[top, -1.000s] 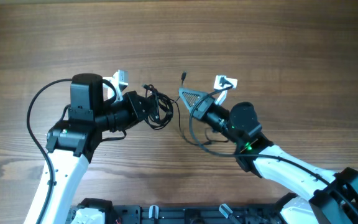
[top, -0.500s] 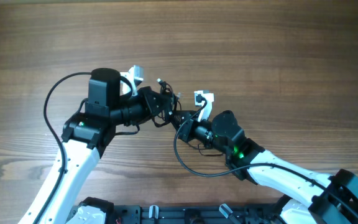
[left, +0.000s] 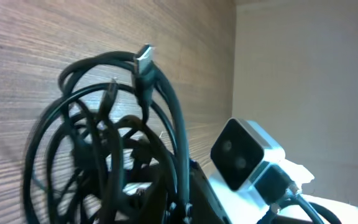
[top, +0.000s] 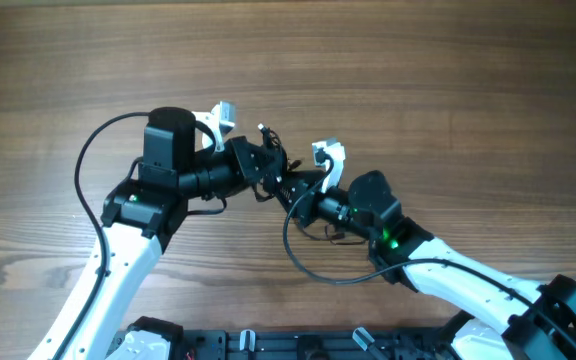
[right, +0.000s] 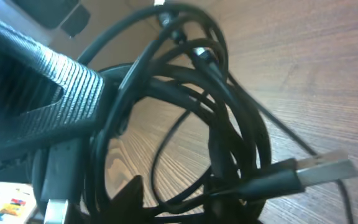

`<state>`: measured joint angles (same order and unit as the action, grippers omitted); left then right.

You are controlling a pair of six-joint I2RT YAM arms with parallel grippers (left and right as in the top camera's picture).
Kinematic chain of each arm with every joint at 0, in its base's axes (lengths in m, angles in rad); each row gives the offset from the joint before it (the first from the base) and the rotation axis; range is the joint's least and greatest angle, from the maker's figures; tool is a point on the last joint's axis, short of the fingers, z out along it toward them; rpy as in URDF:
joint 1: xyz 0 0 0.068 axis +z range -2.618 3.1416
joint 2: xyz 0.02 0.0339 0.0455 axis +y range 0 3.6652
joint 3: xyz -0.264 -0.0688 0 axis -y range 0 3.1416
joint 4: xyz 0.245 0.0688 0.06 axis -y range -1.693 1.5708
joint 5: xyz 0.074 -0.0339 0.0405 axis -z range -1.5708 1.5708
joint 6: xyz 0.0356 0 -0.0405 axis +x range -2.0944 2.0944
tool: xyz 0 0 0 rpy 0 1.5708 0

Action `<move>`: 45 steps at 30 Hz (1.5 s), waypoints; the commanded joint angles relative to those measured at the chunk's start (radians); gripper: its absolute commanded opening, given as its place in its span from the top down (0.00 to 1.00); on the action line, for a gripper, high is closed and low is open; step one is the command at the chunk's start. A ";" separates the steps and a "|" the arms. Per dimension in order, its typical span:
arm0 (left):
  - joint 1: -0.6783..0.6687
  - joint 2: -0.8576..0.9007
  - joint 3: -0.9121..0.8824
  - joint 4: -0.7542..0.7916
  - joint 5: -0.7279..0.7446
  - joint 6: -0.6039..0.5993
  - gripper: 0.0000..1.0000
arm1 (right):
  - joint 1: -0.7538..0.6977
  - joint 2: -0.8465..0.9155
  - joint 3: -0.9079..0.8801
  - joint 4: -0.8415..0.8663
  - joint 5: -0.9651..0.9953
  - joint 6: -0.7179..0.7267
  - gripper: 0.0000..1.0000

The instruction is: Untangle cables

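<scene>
**Overhead: my two grippers meet over one knot of cables**

Overhead, my left arm comes in from the lower left of the frame and reaches toward the centre. My left gripper [top: 265, 172] is clamped on the cables [top: 274, 163], a tight black bundle just above and left of the frame's middle, over the wooden table [top: 448, 80]. Right beside it, my right gripper [top: 298, 200] comes up from the lower right and touches the same bundle. From here I cannot tell whether its jaws are closed on a strand or only pushed in among the loops.

In the left wrist view the cables [left: 104, 149] fill the left half of the frame as a standing tangle of loops. One silver-tipped plug [left: 145, 55] pokes out at the top. To the right of the tangle sits the boxy black-and-white camera [left: 244, 155] on my right wrist.

In the right wrist view a ribbed dark finger [right: 48, 81] crosses the upper left, with cable strands pressed against it. The cables [right: 229, 118] coil through the centre. A flat metal plug [right: 322, 168] sticks out at the lower right, above the wood grain. The far side of the grip is hidden, so the right gripper's opening stays unclear.
</scene>
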<state>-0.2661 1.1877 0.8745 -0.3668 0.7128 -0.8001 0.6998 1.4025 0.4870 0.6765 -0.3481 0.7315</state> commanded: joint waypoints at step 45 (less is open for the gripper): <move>0.153 -0.013 0.023 -0.334 -0.119 -1.064 0.96 | 0.275 0.102 -0.011 0.053 0.435 0.424 0.56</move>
<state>-0.0772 1.1866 0.8803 -0.7002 0.5766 -1.8462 0.9718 1.4792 0.4767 0.7200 0.0357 1.1584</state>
